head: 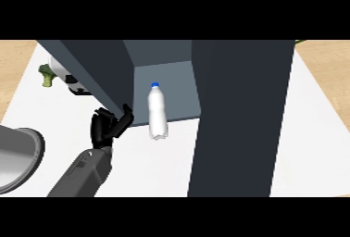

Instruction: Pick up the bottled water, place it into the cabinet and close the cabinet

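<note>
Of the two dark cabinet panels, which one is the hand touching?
The left cabinet panel: the left hand has its fingertips at that panel's lower corner, beside the bottled water. The wide right panel stands apart, untouched.

Only the left hand [108,124] in view, black, raised on its grey forearm [85,173] that slants up from the lower edge left of centre, fingers bent and curled, thumb spread to the right; right hand nowhere seen.
</note>
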### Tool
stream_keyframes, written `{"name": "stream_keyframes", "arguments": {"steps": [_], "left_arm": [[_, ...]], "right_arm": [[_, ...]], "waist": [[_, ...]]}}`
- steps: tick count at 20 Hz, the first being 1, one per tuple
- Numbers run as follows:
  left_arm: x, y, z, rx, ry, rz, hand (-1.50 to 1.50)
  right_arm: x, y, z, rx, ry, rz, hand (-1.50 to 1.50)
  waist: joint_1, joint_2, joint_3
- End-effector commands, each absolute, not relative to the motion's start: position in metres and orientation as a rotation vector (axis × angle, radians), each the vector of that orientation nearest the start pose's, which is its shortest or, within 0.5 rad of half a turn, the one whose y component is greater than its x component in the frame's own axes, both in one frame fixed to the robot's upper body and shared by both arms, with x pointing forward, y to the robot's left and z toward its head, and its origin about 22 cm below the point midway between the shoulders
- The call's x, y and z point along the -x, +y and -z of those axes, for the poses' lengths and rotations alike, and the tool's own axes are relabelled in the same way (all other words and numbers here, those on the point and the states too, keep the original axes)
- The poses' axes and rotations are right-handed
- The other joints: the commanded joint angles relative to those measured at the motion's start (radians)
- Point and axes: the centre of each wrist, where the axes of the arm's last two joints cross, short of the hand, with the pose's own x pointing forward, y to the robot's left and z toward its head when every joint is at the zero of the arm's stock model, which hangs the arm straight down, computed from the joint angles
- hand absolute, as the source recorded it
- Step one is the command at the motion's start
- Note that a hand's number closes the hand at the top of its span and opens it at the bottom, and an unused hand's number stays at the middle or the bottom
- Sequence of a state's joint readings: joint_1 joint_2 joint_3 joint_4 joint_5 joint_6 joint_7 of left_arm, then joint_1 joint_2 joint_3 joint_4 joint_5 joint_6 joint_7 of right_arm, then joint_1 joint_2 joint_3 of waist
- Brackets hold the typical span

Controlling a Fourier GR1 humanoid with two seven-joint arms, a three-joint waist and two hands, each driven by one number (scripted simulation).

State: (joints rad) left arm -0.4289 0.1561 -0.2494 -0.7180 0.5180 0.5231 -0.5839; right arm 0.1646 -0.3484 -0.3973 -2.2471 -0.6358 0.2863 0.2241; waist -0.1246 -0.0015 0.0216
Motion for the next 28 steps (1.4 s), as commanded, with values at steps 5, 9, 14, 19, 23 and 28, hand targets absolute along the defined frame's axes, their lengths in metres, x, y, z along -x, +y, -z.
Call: {"name": "stream_keyframes", "arguments": {"steps": [5,9,14,19,23,28], "left_arm": [[-0.361,0.127,0.030,-0.129,-1.676,-0.236,1.50],[-0.365,0.136,0.025,-0.134,-1.687,-0.292,1.50],[-0.373,0.148,0.017,-0.155,-1.692,-0.293,1.50],[-0.365,0.150,0.027,-0.184,-1.704,-0.274,-1.50],[-0.368,0.155,0.025,-0.195,-1.707,-0.291,-1.50],[-0.369,0.152,0.020,-0.207,-1.727,-0.285,-1.50]], "right_arm": [[-0.158,-0.348,-0.167,-0.174,-1.981,-0.135,-1.50],[-0.159,-0.350,-0.171,-0.181,-1.984,-0.147,-1.50],[-0.164,-0.353,-0.177,-0.180,-1.999,-0.168,-1.50],[-0.165,-0.354,-0.168,-0.217,-1.982,-0.159,-1.50],[-0.168,-0.355,-0.171,-0.210,-1.992,-0.163,-1.50],[-0.171,-0.355,-0.171,-0.231,-1.990,-0.184,-1.50]], "waist": [[-0.045,0.031,-0.024],[-0.064,0.035,-0.027],[-0.069,0.039,-0.027],[-0.083,0.042,-0.025],[-0.079,0.044,-0.026],[-0.092,0.044,-0.025]]}}
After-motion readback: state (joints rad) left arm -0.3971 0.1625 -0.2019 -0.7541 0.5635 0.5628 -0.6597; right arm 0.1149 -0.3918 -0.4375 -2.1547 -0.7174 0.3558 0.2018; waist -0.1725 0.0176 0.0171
